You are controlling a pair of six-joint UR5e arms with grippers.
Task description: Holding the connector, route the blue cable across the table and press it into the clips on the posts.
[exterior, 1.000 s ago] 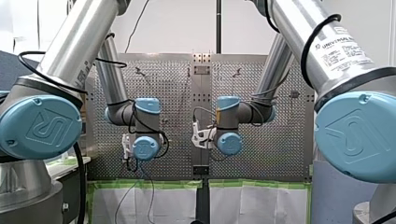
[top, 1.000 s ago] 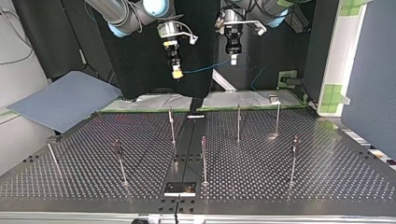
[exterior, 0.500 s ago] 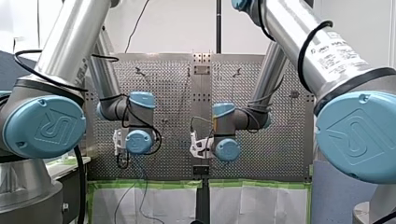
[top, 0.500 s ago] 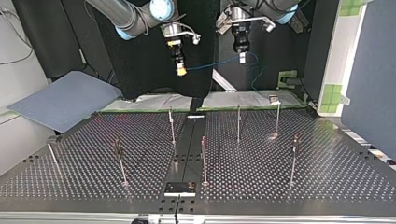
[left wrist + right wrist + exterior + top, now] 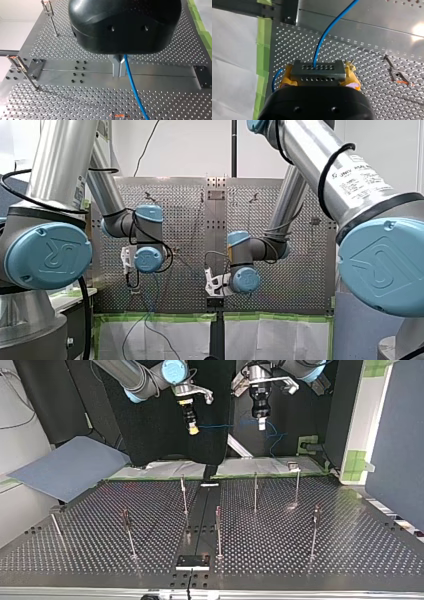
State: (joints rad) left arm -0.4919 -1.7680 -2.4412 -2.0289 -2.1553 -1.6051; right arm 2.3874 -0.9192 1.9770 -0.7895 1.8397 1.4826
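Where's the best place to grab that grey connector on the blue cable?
Probably by its two short ends, from behind: the connector is a flat block whose cable leaves the holed front face. My right pincer clamps it so with yellow pads.

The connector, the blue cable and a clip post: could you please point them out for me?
connector (image 5: pixel 317 71): right wrist view, middle of its perforated grey face.
blue cable (image 5: pixel 130 80): left wrist view, middle of its visible stretch.
post (image 5: pixel 25 72): left wrist view, middle of its shaft.

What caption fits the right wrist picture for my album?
My right gripper clamps the grey connector between yellow pads, and the blue cable runs out over the perforated table.
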